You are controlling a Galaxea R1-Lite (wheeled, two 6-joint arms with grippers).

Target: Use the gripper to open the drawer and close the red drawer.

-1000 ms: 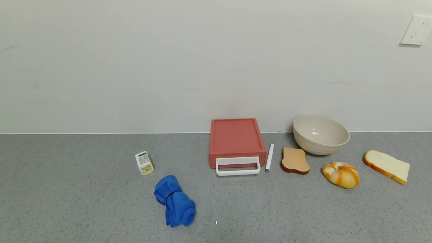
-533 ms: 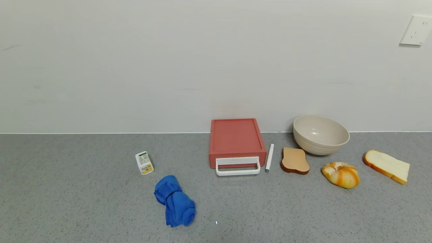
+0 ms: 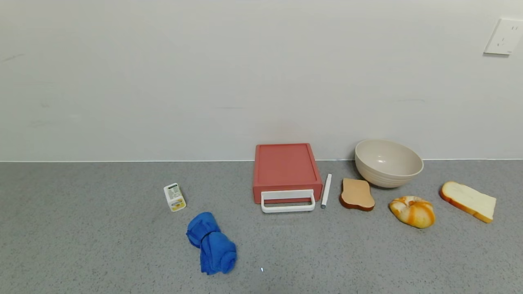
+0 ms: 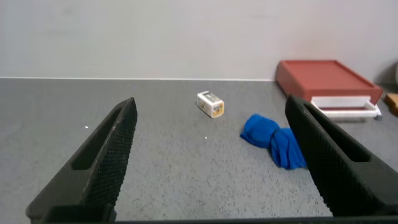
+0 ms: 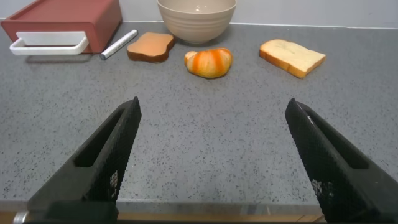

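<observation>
Grey speckled counter (image 3: 102,245) against a white wall carries the red drawer (image 3: 286,169), fully closed at the back with its white loop handle (image 3: 288,202) facing the robot; a pen (image 3: 326,190) lies just beside it, and a beige bowl (image 3: 388,162), bread pieces, a blue cloth (image 3: 212,243) and a small carton (image 3: 174,197) lie around it. Left gripper (image 4: 208,168) and right gripper (image 5: 211,168) both hover high over the near counter, well apart from the drawer, fingers spread wide and holding nothing. Judged progress: nothing started; reaching the handle, pulling open and pushing shut all remain.
</observation>
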